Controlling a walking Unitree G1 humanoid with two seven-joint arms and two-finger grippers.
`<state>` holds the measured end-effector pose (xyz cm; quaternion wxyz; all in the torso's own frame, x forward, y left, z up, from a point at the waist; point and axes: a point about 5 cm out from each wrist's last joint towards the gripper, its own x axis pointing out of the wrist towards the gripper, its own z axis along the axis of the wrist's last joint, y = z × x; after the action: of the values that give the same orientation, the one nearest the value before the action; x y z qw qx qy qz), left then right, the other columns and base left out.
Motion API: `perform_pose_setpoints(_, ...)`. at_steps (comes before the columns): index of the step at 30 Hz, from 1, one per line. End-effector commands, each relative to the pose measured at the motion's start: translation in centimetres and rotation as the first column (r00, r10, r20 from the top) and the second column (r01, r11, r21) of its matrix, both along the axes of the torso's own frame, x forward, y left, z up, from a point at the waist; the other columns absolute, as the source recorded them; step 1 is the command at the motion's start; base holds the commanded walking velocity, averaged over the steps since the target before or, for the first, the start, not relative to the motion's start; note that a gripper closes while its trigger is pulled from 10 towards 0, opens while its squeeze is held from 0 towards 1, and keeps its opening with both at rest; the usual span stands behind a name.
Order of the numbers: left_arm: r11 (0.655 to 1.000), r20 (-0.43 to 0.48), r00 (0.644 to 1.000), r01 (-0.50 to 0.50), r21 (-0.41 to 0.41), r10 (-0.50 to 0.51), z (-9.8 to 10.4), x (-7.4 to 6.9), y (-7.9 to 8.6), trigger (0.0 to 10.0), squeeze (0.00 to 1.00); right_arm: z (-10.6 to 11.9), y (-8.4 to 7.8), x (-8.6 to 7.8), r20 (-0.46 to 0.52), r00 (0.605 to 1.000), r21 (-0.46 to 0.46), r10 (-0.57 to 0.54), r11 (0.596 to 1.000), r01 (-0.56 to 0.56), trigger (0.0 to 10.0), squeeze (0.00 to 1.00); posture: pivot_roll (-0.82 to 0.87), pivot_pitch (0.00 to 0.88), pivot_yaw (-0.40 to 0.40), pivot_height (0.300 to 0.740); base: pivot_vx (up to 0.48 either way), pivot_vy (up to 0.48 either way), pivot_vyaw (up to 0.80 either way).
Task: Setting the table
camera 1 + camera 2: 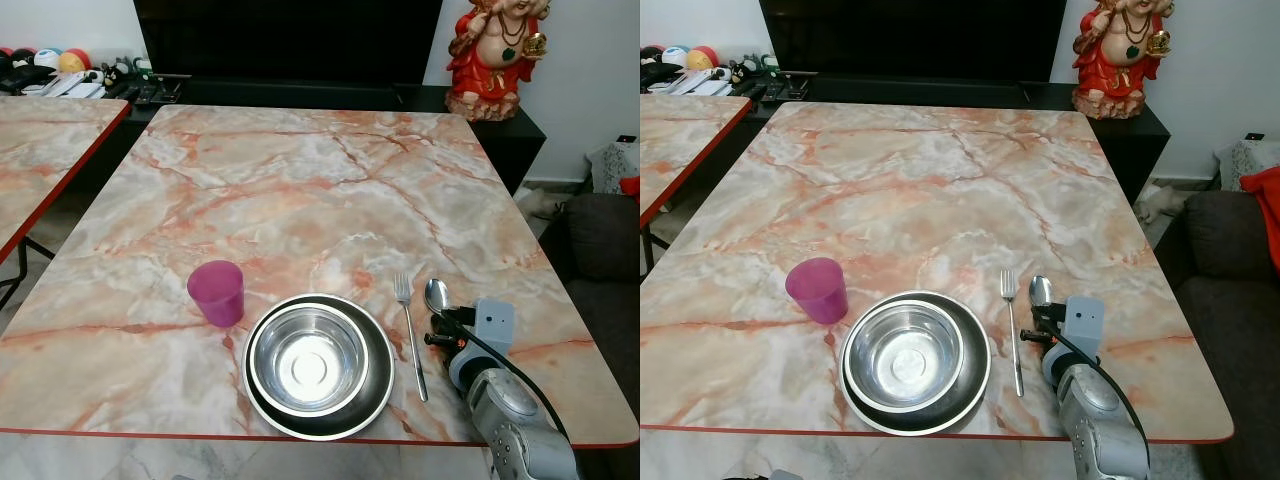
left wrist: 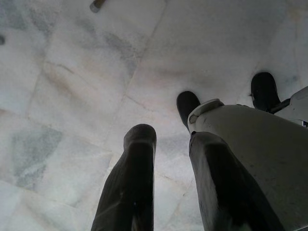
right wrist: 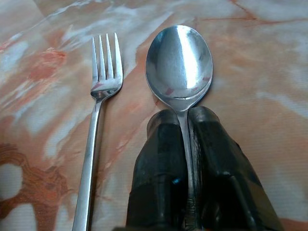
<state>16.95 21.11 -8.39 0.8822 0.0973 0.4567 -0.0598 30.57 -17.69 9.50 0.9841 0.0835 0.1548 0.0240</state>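
Near the table's (image 1: 300, 190) front-right corner, our right gripper (image 3: 185, 125) clamps the spoon (image 3: 179, 62), hiding its handle, beside the fork (image 3: 98, 125). Our left gripper (image 2: 171, 144) hangs parted.

Your right gripper (image 3: 185, 125) clamps the spoon (image 3: 179, 62) handle between its fingers, bowl just beyond the fingertips on the table (image 1: 300, 190). A fork (image 3: 98, 110) lies beside them; farther over, a bowl (image 1: 308, 358) in a plate (image 1: 377, 385), then a cup (image 1: 216, 292).
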Motion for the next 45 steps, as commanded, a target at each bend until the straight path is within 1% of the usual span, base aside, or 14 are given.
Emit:
perform_pose_setpoints(1, 1.000, -0.028, 1.000, 0.005, 0.003, -0.005, -0.3, -0.8, 0.2, 10.0, 0.00, -0.4, -0.2, -0.1, -0.023, 1.000, -0.003, -0.003, 1.000, 0.003, 10.0, 0.91, -0.04, 0.122, -0.021, 0.740, 0.000, 0.000, 0.00)
perform_pose_setpoints(2, 1.000, -0.028, 1.000, 0.006, 0.003, -0.006, -0.3, -0.8, 0.2, 10.0, 0.00, -0.4, -0.2, -0.2, -0.023, 1.000, -0.006, -0.002, 1.000, 0.001, 10.0, 0.96, -0.04, 0.122, -0.021, 0.740, 0.000, 0.000, 0.00)
perform_pose_setpoints(4, 1.000, -0.028, 1.000, 0.006, 0.002, -0.006, -0.3, -0.8, 0.2, 10.0, 0.00, -0.5, -0.2, -0.2, -0.024, 1.000, -0.006, -0.003, 1.000, 0.003, 10.0, 0.96, -0.04, 0.122, -0.021, 0.740, 0.000, 0.000, 0.00)
perform_pose_setpoints(7, 1.000, -0.028, 1.000, 0.005, 0.002, -0.005, -0.3, -0.8, 0.2, 10.0, 0.00, -0.4, -0.1, -0.2, -0.024, 1.000, -0.010, -0.008, 1.000, 0.007, 10.0, 0.87, -0.04, 0.129, -0.020, 0.740, 0.000, 0.000, 0.00)
perform_pose_setpoints(8, 1.000, -0.028, 1.000, 0.004, 0.002, -0.004, -0.3, -0.8, 0.2, 10.0, 0.00, -0.5, -0.1, -0.2, -0.024, 1.000, -0.010, -0.007, 1.000, 0.006, 10.0, 0.81, -0.04, 0.129, -0.020, 0.740, 0.000, 0.000, 0.00)
perform_pose_setpoints(9, 1.000, -0.028, 1.000, 0.003, 0.003, -0.003, -0.3, -0.8, 0.2, 10.0, 0.00, -0.5, -0.1, -0.2, -0.024, 1.000, -0.012, -0.007, 1.000, 0.006, 10.0, 0.27, -0.04, 0.129, -0.020, 0.740, 0.000, 0.000, 0.00)
perform_pose_setpoints(10, 1.000, -0.027, 1.000, 0.003, 0.003, -0.003, -0.3, -0.8, 0.2, 10.0, 0.00, -0.5, -0.1, -0.2, -0.024, 1.000, -0.014, -0.007, 1.000, 0.007, 10.0, 0.10, -0.04, 0.132, -0.020, 0.740, 0.000, 0.000, 0.00)
perform_pose_setpoints(12, 1.000, -0.027, 1.000, 0.003, 0.003, -0.003, -0.3, -0.8, 0.2, 10.0, 0.00, -0.5, -0.2, -0.2, -0.025, 1.000, -0.017, -0.008, 1.000, 0.007, 10.0, 0.09, -0.04, 0.132, -0.020, 0.740, 0.000, 0.000, 0.00)
perform_pose_setpoints(14, 1.000, -0.028, 1.000, 0.003, 0.003, -0.003, -0.3, -0.8, 0.2, 10.0, 0.00, -0.5, -0.2, -0.2, -0.025, 1.000, -0.020, -0.011, 1.000, 0.010, 10.0, 0.02, -0.04, 0.132, -0.020, 0.740, 0.000, 0.000, 0.00)
perform_pose_setpoints(16, 1.000, -0.028, 1.000, 0.003, 0.002, -0.003, -0.3, -0.8, 0.2, 10.0, 0.00, -0.5, -0.3, -0.2, -0.025, 1.000, -0.022, -0.013, 1.000, 0.013, 10.0, 0.00, -0.04, 0.132, -0.020, 0.740, 0.000, 0.000, 0.00)
perform_pose_setpoints(26, 1.000, -0.030, 1.000, 0.002, 0.001, -0.002, -0.4, -0.8, 0.1, 10.0, 0.00, 0.3, -1.0, 0.0, 0.021, 0.999, -0.039, -0.050, 0.998, 0.050, 10.0, 0.00, -0.04, 0.136, -0.022, 0.740, 0.000, 0.000, 0.00)
perform_pose_setpoints(32, 1.000, -0.033, 0.999, 0.001, 0.002, -0.001, -0.4, -0.9, 0.1, 10.0, 0.00, 1.8, -1.3, 0.4, 0.094, 0.994, -0.031, -0.061, 0.997, 0.065, 10.0, 0.00, -0.04, 0.134, -0.022, 0.740, 0.000, 0.000, 0.00)
perform_pose_setpoints(42, 1.000, -0.037, 0.999, 0.002, 0.002, -0.002, -0.4, -0.9, 0.1, 10.0, 0.00, 2.5, -0.6, 0.6, 0.129, 0.991, -0.018, -0.023, 1.000, 0.026, 10.0, 0.00, -0.04, 0.132, -0.023, 0.740, 0.000, 0.000, 0.00)
perform_pose_setpoints(45, 1.000, -0.039, 0.999, 0.001, 0.004, -0.001, -0.5, -1.0, 0.1, 10.0, 0.00, 3.0, -0.6, 0.6, 0.166, 0.986, -0.019, -0.027, 0.999, 0.030, 10.0, 0.00, -0.04, 0.133, -0.022, 0.740, 0.000, 0.000, 0.00)
